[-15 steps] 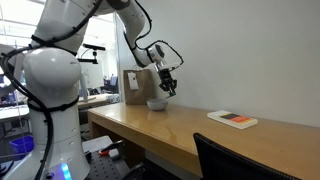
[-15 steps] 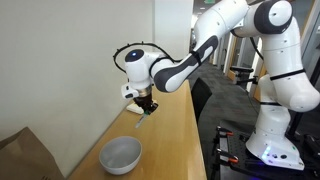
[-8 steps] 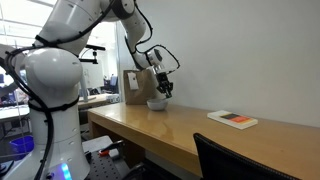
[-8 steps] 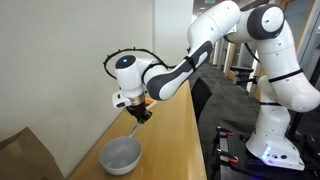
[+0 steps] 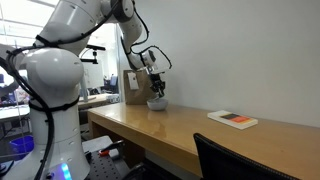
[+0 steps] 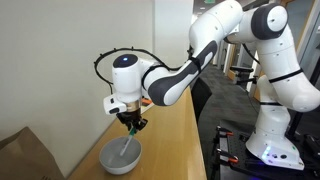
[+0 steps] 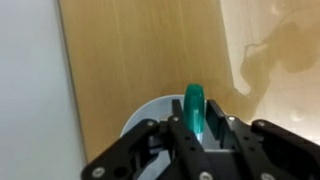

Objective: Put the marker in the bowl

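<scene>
- Grey bowl (image 6: pixel 120 156) sits on the wooden table (image 6: pixel 172 135), with a brown paper bag (image 6: pixel 25 155) near it.
- The gripper (image 6: pixel 131 125) hangs right above the bowl, fingers clenched on the marker (image 6: pixel 127 143), which slants down with its lower tip just over the bowl.
- In the wrist view the green marker (image 7: pixel 194 108) lies over the bowl's rim rather than its middle.
- Risk, as I judge it: let go here, the slanted marker could strike the rim or bounce out of so shallow a bowl. Lowering too far could jam the tip and shove the bowl.
</scene>
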